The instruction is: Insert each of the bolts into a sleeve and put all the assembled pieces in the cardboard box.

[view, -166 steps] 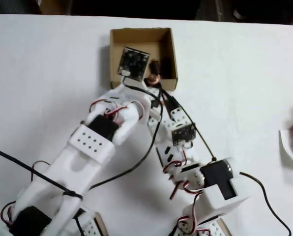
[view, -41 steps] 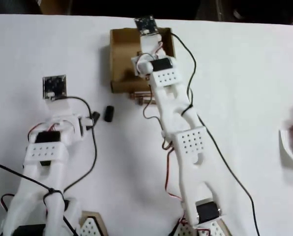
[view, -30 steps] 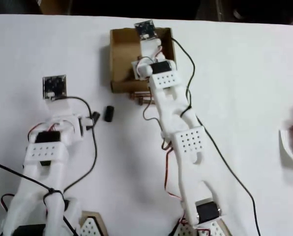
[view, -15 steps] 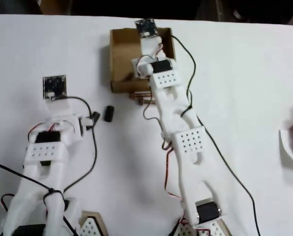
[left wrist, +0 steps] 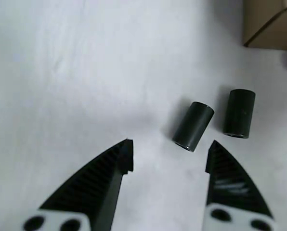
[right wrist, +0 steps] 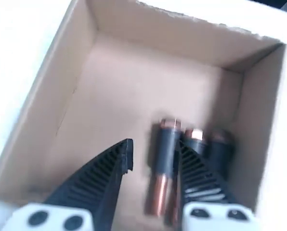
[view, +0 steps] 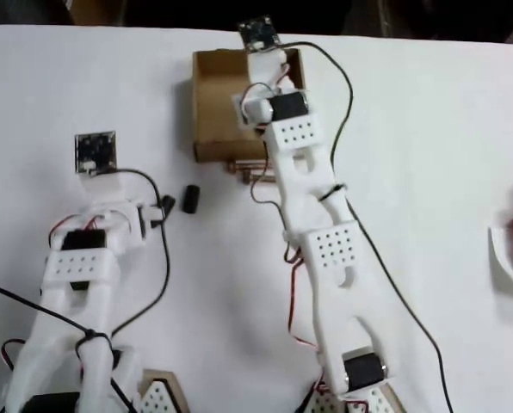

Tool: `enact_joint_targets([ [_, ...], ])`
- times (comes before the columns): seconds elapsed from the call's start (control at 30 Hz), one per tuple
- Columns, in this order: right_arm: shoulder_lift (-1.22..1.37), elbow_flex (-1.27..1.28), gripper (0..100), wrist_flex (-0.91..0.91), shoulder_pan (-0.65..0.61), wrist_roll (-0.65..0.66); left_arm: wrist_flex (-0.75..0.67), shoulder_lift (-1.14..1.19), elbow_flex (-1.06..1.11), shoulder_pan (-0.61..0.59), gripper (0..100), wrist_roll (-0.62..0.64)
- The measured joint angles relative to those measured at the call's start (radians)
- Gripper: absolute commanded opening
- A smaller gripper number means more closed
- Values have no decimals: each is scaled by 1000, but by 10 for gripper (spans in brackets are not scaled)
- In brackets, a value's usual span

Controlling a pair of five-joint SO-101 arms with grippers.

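Assembled pieces [right wrist: 163, 163] lie in the cardboard box [right wrist: 172, 38] under the right gripper [right wrist: 153, 153], jaws spread and empty; depositing looks done. The left gripper [left wrist: 170, 149], also spread, hangs over two loose sleeves [left wrist: 193, 126], which next need bolts [view: 248, 169].

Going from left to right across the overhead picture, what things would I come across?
white left robot arm → small black cylindrical sleeve → brown cardboard box → white dish at the right edge.
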Motion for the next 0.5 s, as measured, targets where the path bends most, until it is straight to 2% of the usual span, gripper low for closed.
enact_joint_targets([
  [0.27,0,-164,126,292,0,269,0,0,0,0,256,0],
  [0.4,-5,-215,105,411,0,341,9,0,-11,0,256,0],
  [0.5,-26,-215,84,451,0,362,75,0,-75,-29,256,-32],
])
